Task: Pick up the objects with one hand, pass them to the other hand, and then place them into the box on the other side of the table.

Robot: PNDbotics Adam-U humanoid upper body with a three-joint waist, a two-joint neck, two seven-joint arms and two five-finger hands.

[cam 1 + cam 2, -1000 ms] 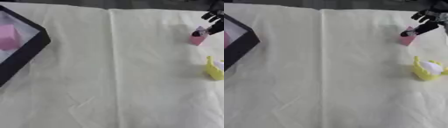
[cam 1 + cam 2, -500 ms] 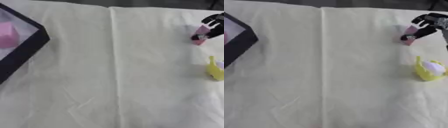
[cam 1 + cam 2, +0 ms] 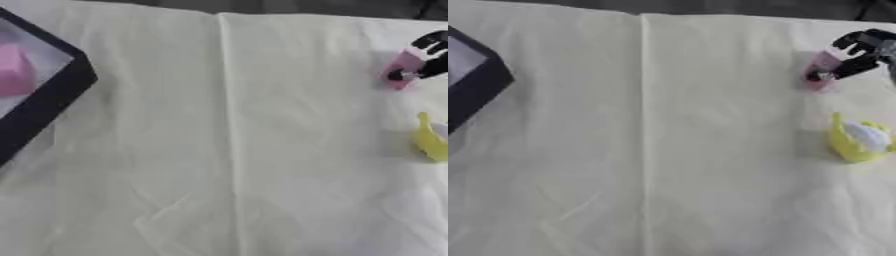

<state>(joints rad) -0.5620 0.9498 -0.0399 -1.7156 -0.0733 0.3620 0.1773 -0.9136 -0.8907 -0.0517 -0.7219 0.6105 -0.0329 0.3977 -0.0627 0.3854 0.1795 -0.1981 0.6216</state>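
Nearest: bare stretch of the cream-white cloth-covered table [image 3: 667, 190], wrinkled, with one straight crease running front to back left of centre. Right side, mid-depth: a small yellow cup-shaped object with a pale white-blue centre [image 3: 857, 141] sits on the cloth, nothing touching it. Just beyond it, near the far right edge: a small pink block-shaped object [image 3: 822, 68], tilted, its upper end leaning right toward the hand. The right hand [image 3: 866, 50], black, comes in from the upper right corner; fingers are spread open around the pink block, with one dark fingertip [image 3: 814, 76] pressed against its lower side. The block's base looks to be on or just above the cloth; can't tell which. Left side: a black-rimmed box with a pale inside [image 3: 48, 105] is cut off by the view's left edge, well apart from both right-side objects. Inside it, a pink rounded object [image 3: 15, 70] lies against the pale floor. Left hand shows in neither view.
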